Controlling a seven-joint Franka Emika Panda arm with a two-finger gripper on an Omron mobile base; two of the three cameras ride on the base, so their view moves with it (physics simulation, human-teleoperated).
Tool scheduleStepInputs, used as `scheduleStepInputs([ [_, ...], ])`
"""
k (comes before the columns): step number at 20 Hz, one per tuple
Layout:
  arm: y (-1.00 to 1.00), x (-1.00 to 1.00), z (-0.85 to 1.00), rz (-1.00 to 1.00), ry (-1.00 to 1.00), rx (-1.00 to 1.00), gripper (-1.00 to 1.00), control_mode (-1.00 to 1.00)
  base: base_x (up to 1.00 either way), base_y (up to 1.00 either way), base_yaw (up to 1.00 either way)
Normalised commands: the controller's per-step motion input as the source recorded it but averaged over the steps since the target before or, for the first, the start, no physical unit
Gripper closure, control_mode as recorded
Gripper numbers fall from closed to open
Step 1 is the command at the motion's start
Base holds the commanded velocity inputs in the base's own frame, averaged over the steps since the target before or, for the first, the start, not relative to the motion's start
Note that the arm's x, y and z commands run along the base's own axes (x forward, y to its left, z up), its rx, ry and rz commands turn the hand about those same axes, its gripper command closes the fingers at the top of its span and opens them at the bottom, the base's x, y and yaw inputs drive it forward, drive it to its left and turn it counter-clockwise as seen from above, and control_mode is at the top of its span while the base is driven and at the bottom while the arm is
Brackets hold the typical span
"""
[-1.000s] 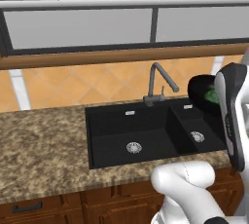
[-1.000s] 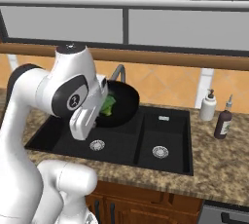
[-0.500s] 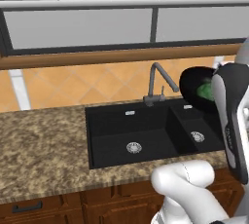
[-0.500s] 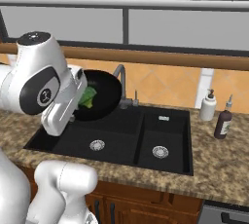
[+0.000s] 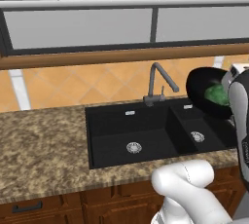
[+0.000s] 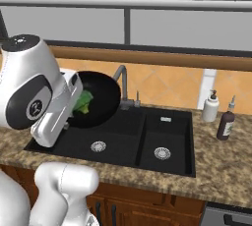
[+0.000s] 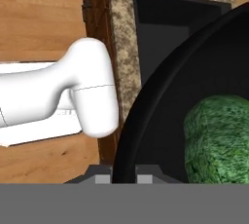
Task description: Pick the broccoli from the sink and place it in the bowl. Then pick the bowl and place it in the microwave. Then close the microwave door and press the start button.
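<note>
Rising above the sink [image 5: 131, 130], the bowl [image 6: 101, 99] carries the broccoli [image 6: 82, 103], rim clenched in the pincer [image 7: 124, 175]; transfer toward the microwave is under way.

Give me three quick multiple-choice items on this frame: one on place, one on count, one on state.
1. Where is the small bumpy bright-green broccoli?
A. In the left basin
B. Inside the round shallow black bowl
C. On the counter

2. How many bottles stand on the speckled brown granite counter right of the black rectangular double-basin sink?
A. None
B. Two
C. Four

3. What state is the bowl in?
A. Flat on the counter
B. Upside down in the sink
C. Lifted and tilted above the sink

Answers:
1 B: the hand view shows the green lump lying within the bowl's rim.
2 B: a white pump bottle and a dark brown bottle stand there.
3 C: both base views show it raised on the arm, its opening turned sideways, the gripper at its rim.
</note>
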Motion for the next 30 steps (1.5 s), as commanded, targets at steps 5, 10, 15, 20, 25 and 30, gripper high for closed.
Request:
scheduleStepInputs([
  [5,-0.02,-0.65,0.13,0.0,-0.09,0.04,1.0,-1.0,0.0,0.0,0.0],
  [10,0.05,-0.26,0.25,0.0,-0.16,0.01,1.0,-1.0,0.0,0.0,0.0],
  [15,0.17,0.19,0.27,0.0,0.03,0.0,1.0,-1.0,0.0,0.0,0.0],
  [20,0.05,0.49,-0.08,0.0,0.05,-0.02,1.0,-1.0,0.0,0.0,0.0],
  [25,0.02,0.16,-0.07,0.0,0.0,-0.01,1.0,1.0,0.04,0.08,0.0],
  [30,0.0,0.0,0.0,0.0,0.0,0.0,1.0,1.0,0.17,0.0,0.0],
])
